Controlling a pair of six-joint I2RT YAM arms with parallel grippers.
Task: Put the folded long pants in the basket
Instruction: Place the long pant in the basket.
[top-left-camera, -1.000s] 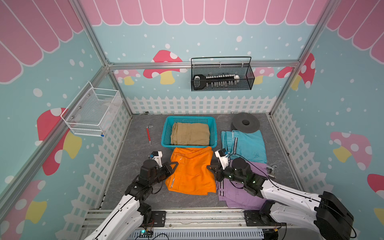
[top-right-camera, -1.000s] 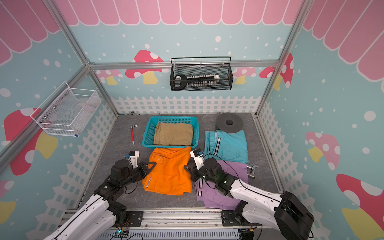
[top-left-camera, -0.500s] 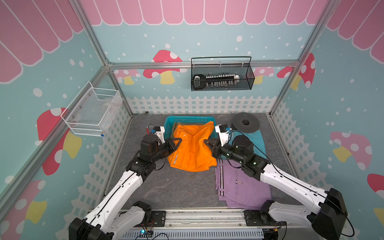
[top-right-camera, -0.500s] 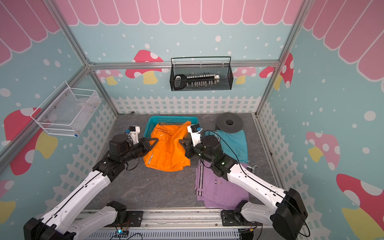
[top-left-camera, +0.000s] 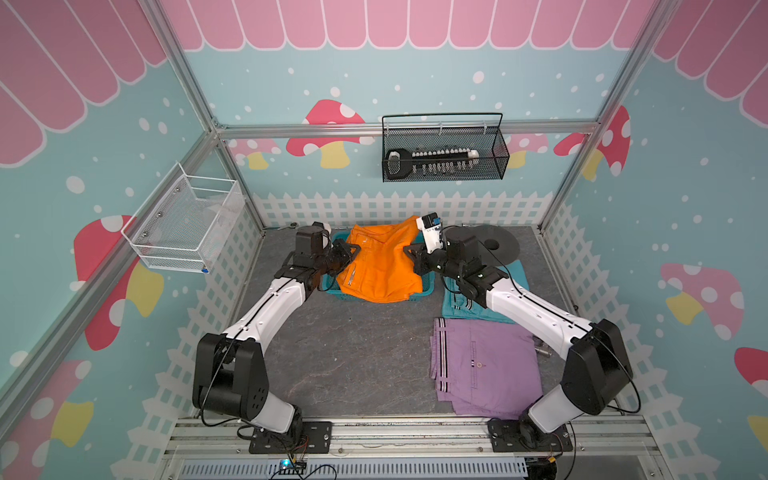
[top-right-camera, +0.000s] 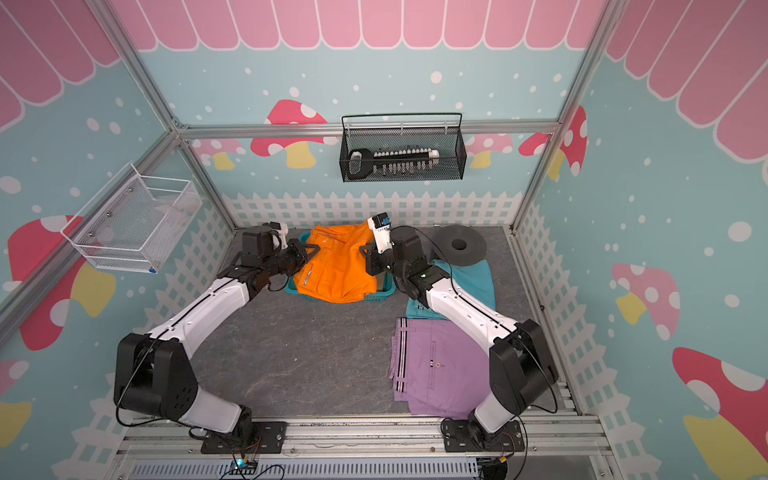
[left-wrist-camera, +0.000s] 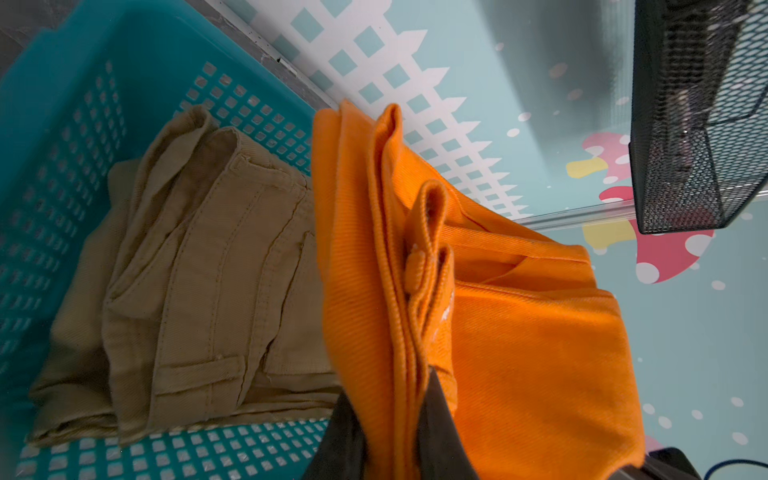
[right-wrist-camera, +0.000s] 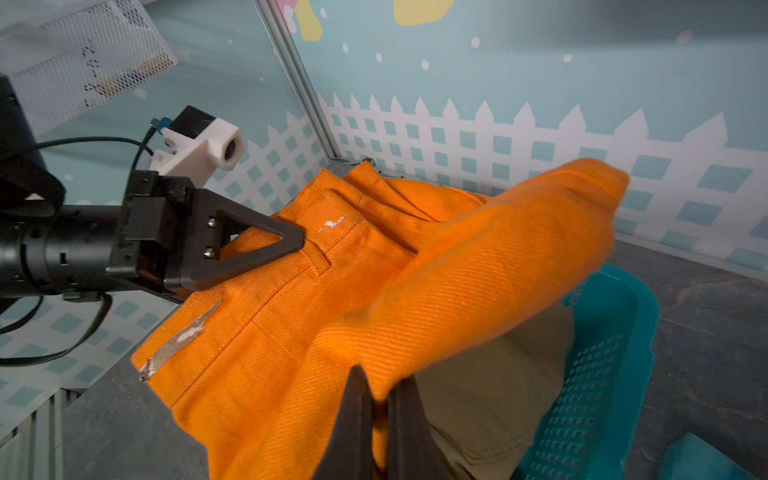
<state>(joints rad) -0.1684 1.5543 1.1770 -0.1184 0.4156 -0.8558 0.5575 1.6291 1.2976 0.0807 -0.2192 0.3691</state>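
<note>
step in hand, as i judged it: placing the second of four garments. the orange pants (top-left-camera: 380, 266) hung at centre frame in both top views, over the basket (top-left-camera: 332, 292). their lower edge draped past the basket's near rim. left gripper (top-left-camera: 352, 252) was clamped on the waistband edge beside a belt loop. right gripper (top-left-camera: 410, 254) was pinched shut on the opposite folded edge. the fold stretched left to right in frame between the claws, waistband toward frame left, the upper edge raised so the cloth sat tilted. it looked nearly square, so i could not tell its long axis. tan pants (left-wrist-camera: 199, 270) lay flat inside the basket. lilac pants (top-left-camera: 486, 365) lay at lower right and teal pants (top-left-camera: 515, 274) at centre right, both on the table. next move probably called for drawing the draped edge inside the rim, lowering level onto the tan pair, then opening both claws together.
</note>
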